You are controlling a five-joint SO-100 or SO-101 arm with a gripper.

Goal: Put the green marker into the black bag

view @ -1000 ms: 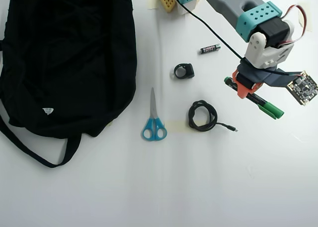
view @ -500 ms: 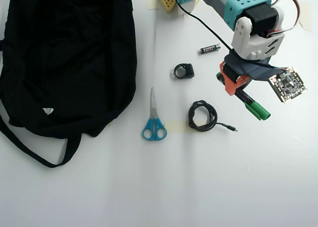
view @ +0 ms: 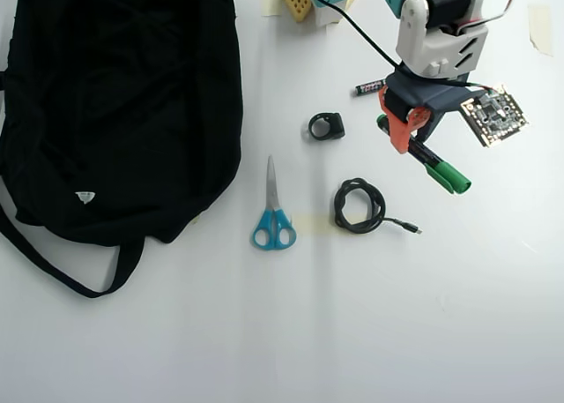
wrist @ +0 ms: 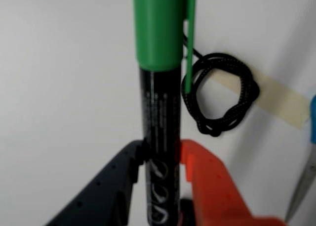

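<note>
One green marker (view: 430, 162) is all your tool (view: 403, 133) carries: the dark and orange fingers (wrist: 212, 186) are pinched on its dark printed barrel, and in the wrist view the green cap (wrist: 159, 28) with its clip stands up at the top centre of the frame. In the overhead view you find the marker in the upper right, lying on a slant with the cap end pointing toward the lower right, away from the arm. It is lifted off the table.

One black bag (view: 115, 103) fills the upper left of the overhead view, well apart from the marker, with one strap (view: 62, 275) looping out at its lower left and a tiny white label (view: 85, 196) on the fabric.

Between them you have one pair of blue-handled scissors (view: 272, 211) near the centre, one small black ring-shaped clip (view: 326, 125) above and right of the scissors, one coiled black cord (view: 359, 205) just below the marker, and one small black battery (view: 370, 86), partly under the arm. In the wrist view the cord (wrist: 222, 95) lies behind the clip, on a strip of tape (wrist: 279, 100).
</note>
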